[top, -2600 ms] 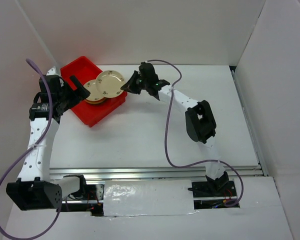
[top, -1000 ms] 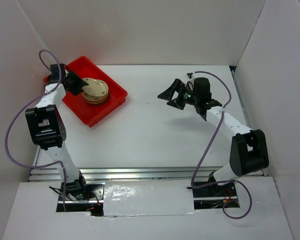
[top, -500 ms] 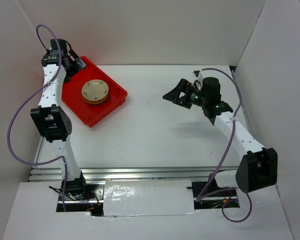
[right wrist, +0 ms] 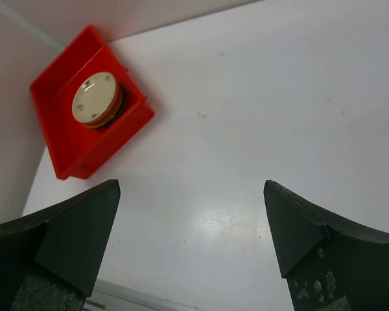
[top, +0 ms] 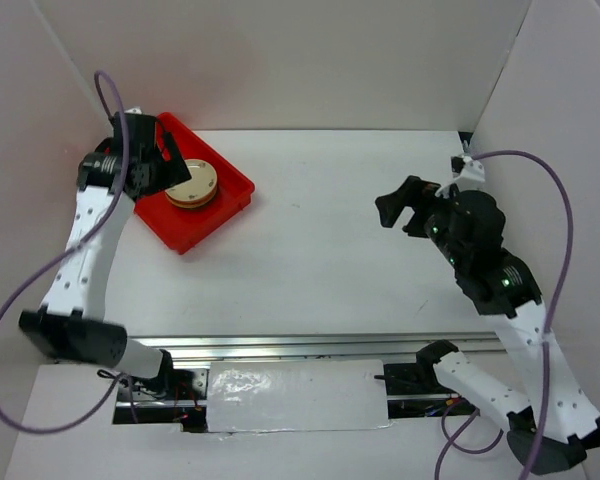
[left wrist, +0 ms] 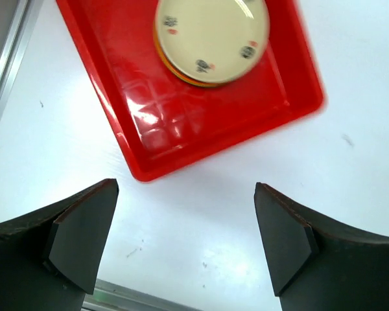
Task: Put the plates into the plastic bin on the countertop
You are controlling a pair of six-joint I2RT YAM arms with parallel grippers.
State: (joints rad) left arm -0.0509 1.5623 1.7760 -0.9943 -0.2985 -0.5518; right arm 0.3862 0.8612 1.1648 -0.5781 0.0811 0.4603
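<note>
The red plastic bin [top: 187,228] sits at the back left of the white countertop [top: 310,250]. Inside it the plates [top: 192,185] lie in one stack with a beige plate on top; orange edges show beneath it. My left gripper [top: 168,158] hovers open over the bin's left side, empty. In the left wrist view the left gripper [left wrist: 185,194] hangs above the bin [left wrist: 149,116] and the plates [left wrist: 211,39]. My right gripper [top: 398,212] is open and empty, far to the right. The right wrist view shows the right gripper [right wrist: 191,184], the bin [right wrist: 71,152] and the plates [right wrist: 97,98] at a distance.
White walls close in the countertop at the back and on both sides. A metal rail [top: 300,345] runs along the front edge. Purple cables loop from both arms.
My left gripper has let go of the stack, lifted away and swung back over the bin's left side. The right arm has drawn back to the right and nearer. The plates lie still.
</note>
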